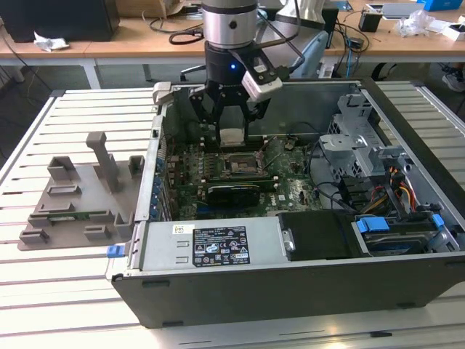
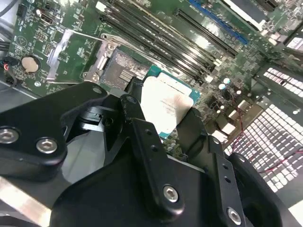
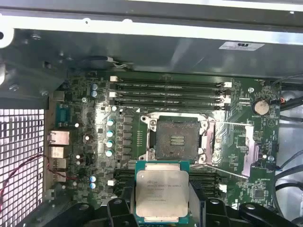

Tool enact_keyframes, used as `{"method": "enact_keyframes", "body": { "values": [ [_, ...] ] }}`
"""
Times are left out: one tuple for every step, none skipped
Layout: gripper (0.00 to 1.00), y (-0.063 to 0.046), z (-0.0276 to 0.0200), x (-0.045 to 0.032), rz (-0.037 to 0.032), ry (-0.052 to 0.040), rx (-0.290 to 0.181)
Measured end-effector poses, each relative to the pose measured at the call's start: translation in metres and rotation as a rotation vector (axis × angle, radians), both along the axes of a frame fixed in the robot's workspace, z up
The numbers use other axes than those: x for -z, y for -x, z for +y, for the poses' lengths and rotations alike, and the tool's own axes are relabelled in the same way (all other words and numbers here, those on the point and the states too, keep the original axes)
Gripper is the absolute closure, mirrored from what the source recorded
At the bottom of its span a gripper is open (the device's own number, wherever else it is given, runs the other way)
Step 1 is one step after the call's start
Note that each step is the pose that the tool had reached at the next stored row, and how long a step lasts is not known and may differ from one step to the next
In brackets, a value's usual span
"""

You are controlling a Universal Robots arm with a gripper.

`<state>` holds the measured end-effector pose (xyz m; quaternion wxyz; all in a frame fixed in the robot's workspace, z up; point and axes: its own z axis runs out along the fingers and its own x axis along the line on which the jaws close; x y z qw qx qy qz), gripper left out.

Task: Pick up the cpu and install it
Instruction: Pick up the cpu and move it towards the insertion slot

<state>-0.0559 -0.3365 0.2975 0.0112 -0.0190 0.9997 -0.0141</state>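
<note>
The cpu [image 3: 162, 191], a small flat square chip with a silvery-grey metal top and a thin green edge, is held level. Its metal top is turned upward, and its edges are lined up square with those of the dark, metal-framed square socket [image 3: 177, 139]. It is so nearly square that no long axis can be told. It is clamped by 2 opposite edges between the 2 black fingers [image 2: 137, 123] of the black gripper [image 2: 163, 101], 1 finger on each side, and it juts out beyond the fingertips (seen in both wrist views).

In the exterior view the cpu [image 1: 232, 136] is seen in the air above the green motherboard [image 1: 290, 182], inside the open dark computer case [image 1: 290, 291]. It is just to one side of the socket, which lies bare with its frame swung open. A grey plastic holder tray [image 1: 80, 196] lies on the slatted table [image 1: 43, 291] at the exterior view's left.
</note>
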Motion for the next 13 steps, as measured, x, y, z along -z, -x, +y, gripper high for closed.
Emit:
{"method": "enact_keyframes", "body": {
  "values": [
    [0.46, -0.001, 0.0005, 0.0011, -0.0002, 0.0001, 0.000],
    [0.46, -0.002, 0.0009, 0.0020, -0.0001, 0.0003, 0.000],
    [0.46, -0.003, 0.0012, 0.0027, -0.0001, 0.0005, 0.000],
    [0.46, -0.005, 0.0020, 0.0044, -0.0001, 0.0010, 0.000],
    [0.46, -0.006, 0.0025, 0.0057, -0.0002, 0.0014, 0.000],
    [0.46, -0.009, 0.0038, 0.0078, -0.0001, 0.0030, 0.000],
    [0.46, -0.010, 0.0048, 0.0092, -0.0002, 0.0045, 0.000],
    [0.46, -0.011, 0.0056, 0.0102, -0.0001, 0.0060, 0.000],
    [0.46, -0.013, 0.0072, 0.0120, 0.0000, 0.0079, 0.000],
    [0.46, -0.014, 0.0087, 0.0134, -0.0001, 0.0092, 0.000],
    [0.46, -0.016, 0.0101, 0.0143, -0.0002, 0.0106, 0.000],
    [0.46, -0.016, 0.0112, 0.0151, -0.0002, 0.0121, 0.000],
    [0.46, -0.017, 0.0122, 0.0161, -0.0001, 0.0135, 0.000]
  ]
}}
